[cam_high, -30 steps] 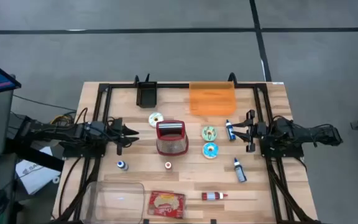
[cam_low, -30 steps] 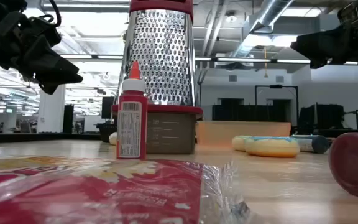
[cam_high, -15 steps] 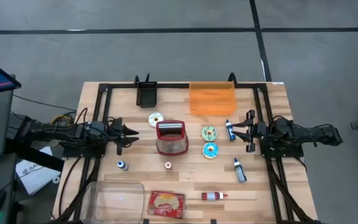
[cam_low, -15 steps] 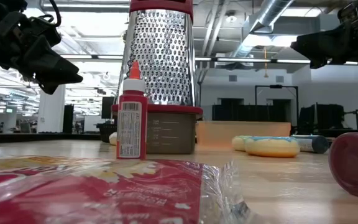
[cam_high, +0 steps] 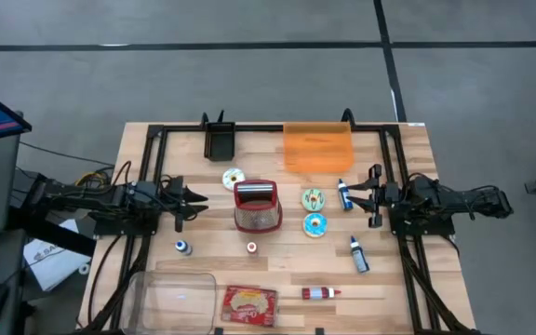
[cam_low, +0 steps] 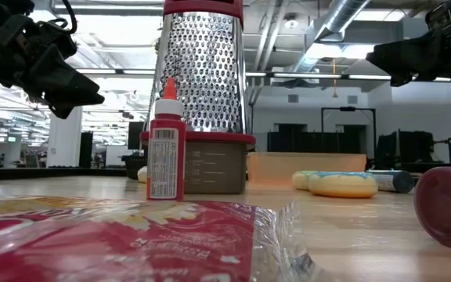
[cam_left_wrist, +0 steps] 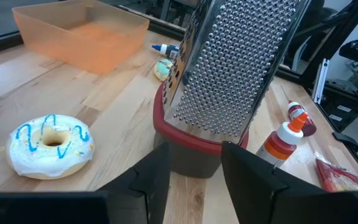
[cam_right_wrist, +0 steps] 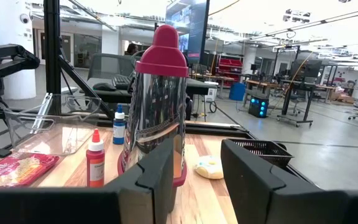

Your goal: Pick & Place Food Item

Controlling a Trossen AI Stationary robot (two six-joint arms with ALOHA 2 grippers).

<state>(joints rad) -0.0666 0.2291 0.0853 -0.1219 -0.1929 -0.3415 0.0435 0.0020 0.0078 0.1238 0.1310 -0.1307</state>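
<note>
Three doughnuts lie flat on the wooden table: a white one with blue icing (cam_high: 234, 177) (cam_left_wrist: 51, 145), a pale one (cam_high: 313, 197) and a blue-frosted one (cam_high: 315, 224) (cam_low: 341, 184). A red food packet (cam_high: 249, 304) lies near the front edge. My left gripper (cam_high: 194, 200) (cam_left_wrist: 194, 177) hovers open at the table's left, pointing at the red-based grater (cam_high: 257, 206). My right gripper (cam_high: 363, 195) (cam_right_wrist: 197, 174) hovers open at the right, facing the grater (cam_right_wrist: 157, 106). Neither has anything between its fingers.
An orange bin (cam_high: 317, 147) and a small black bin (cam_high: 219, 141) stand at the far edge, and a clear container (cam_high: 170, 296) at the near left. A red bottle (cam_high: 320, 293), two blue bottles (cam_high: 344, 194) (cam_high: 358, 254) and two small bottles (cam_high: 182, 247) (cam_high: 251, 247) are scattered about.
</note>
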